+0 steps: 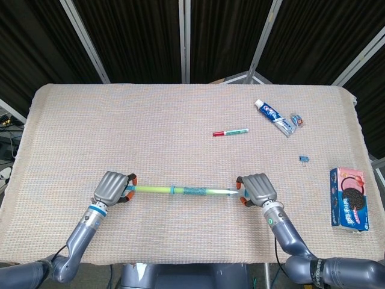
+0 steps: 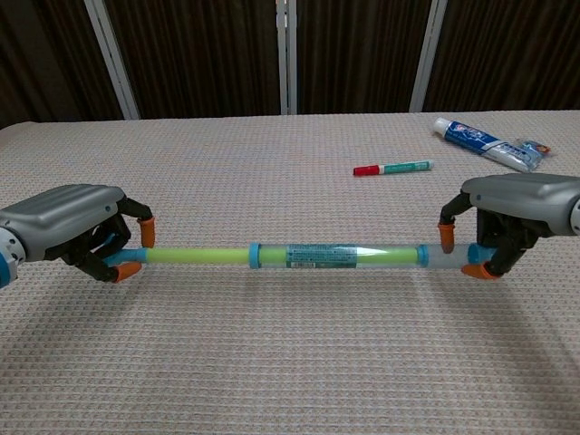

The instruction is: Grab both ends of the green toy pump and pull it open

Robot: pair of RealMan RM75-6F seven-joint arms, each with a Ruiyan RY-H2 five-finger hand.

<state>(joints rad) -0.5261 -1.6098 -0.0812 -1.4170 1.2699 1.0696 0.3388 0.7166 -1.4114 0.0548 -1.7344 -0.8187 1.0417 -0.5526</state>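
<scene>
With the left hand (image 2: 63, 227) at 9 o'clock and the right hand (image 2: 512, 217) at 3 o'clock each gripping an end of the green toy pump (image 2: 299, 256) above the counter (image 1: 180, 132), further pulling could drag the rod clean out or slip an end from the fingers.

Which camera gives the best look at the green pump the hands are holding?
The chest view: the pump fills the frame side-on, showing its thin green rod, blue collar and labelled barrel between the left hand and right hand. The head view shows it whole from above, but small.

Pump (image 1: 180, 191) lies crosswise near the table's (image 1: 120, 120) front; marker (image 1: 230, 132) behind it, perhaps centre-right.
</scene>
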